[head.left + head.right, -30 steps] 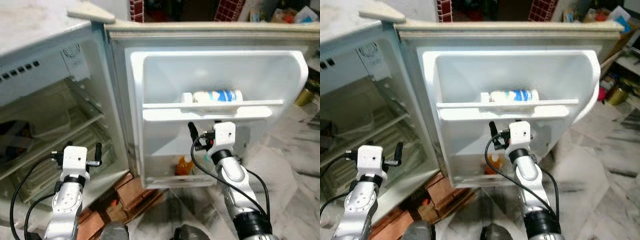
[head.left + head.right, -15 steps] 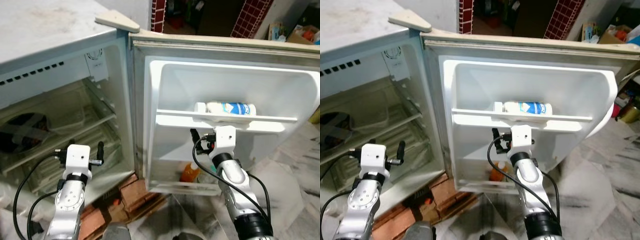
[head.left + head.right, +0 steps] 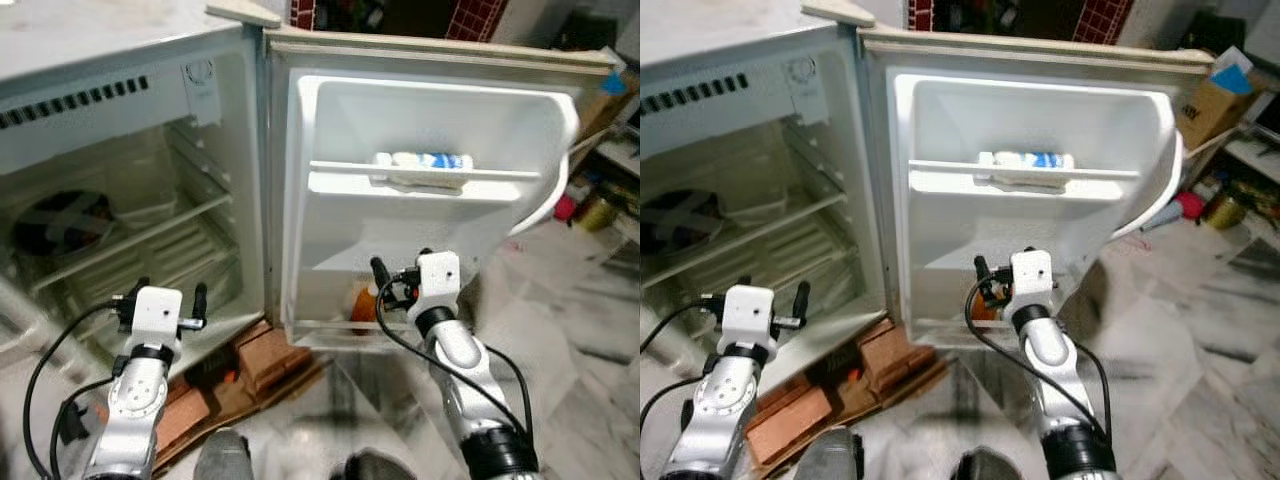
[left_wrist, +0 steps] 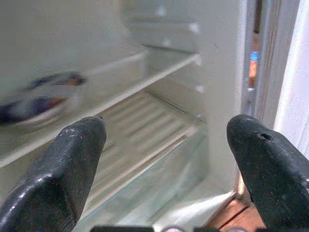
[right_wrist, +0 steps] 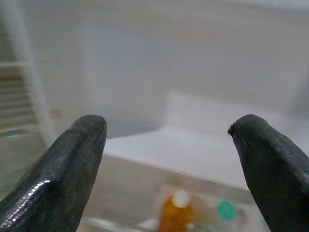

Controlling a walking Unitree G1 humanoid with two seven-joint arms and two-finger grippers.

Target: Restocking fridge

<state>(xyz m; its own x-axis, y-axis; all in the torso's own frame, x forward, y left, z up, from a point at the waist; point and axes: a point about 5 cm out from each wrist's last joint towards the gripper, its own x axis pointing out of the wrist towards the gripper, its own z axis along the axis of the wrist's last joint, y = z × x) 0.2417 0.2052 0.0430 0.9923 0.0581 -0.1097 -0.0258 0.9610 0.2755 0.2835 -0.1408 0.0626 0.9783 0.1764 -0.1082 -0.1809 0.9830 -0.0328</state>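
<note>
The fridge (image 3: 120, 80) stands open, its door (image 3: 430, 110) swung out to the right. A white bottle with a blue label (image 3: 425, 160) lies on its side on the door's upper shelf. An orange bottle (image 3: 365, 303) stands in the lower door shelf, with a teal-capped bottle (image 5: 225, 211) beside it. My right gripper (image 3: 400, 268) is open and empty just in front of that lower shelf. My left gripper (image 3: 165, 297) is open and empty before the fridge's lower racks (image 4: 145, 125). A dark dish (image 3: 65, 215) sits on an inner shelf.
The fridge rests on red bricks (image 3: 270, 365) and boards on the marble floor (image 3: 580, 380). My feet (image 3: 225, 455) are near the bricks. A cardboard box (image 3: 1200, 100) and small items (image 3: 1218, 212) crowd the right side behind the door.
The whole view has shifted and pulled back, so the camera moved. My right gripper has moved but stays at about the same height. Both grippers stay open.
</note>
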